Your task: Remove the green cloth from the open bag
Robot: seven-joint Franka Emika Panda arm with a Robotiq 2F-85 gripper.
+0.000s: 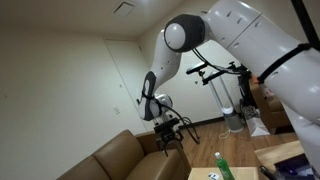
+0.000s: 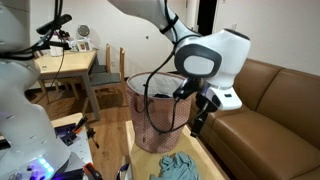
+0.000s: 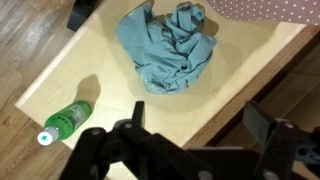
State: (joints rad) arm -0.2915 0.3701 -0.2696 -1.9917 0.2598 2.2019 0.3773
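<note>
The green cloth (image 3: 170, 45) lies crumpled in soft folds on the light wooden table (image 3: 90, 70), outside the bag; it also shows at the bottom of an exterior view (image 2: 180, 166). The open bag (image 2: 158, 108), a pinkish mesh one with dark handles, stands upright on the table just behind the cloth. My gripper (image 3: 200, 122) is open and empty, hanging above the table's edge, short of the cloth. In an exterior view it (image 2: 200, 118) hangs beside the bag, above the cloth. It also shows in the exterior view from the far side (image 1: 168, 135).
A small green bottle (image 3: 65, 122) stands on the table away from the cloth; it stands out in an exterior view too (image 1: 222, 165). A brown sofa (image 2: 270, 105) runs beside the table. A wooden desk (image 2: 65, 65) and chairs stand behind the bag.
</note>
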